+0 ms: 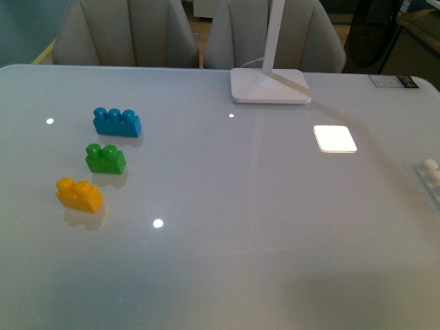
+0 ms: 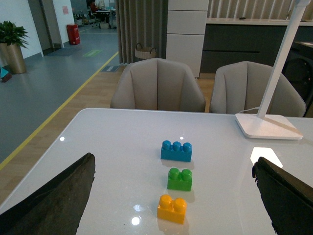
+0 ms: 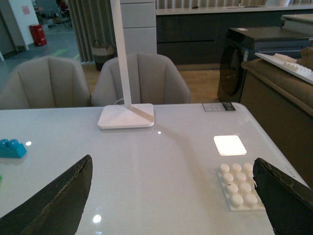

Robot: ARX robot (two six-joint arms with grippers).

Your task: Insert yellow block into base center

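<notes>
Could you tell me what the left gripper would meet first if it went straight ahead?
Probably the yellow block, nearest in line with the left gripper; the green brick lies just beyond. Depth is unclear.

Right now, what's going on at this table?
Nothing is being handled yet. The left gripper and the right gripper are both open and empty above the table. The yellow block sits on the robot's left side, nearest in a row with a green brick and a blue brick. The base lies far to the right with its studs bare, so the block is not yet inserted.
</notes>
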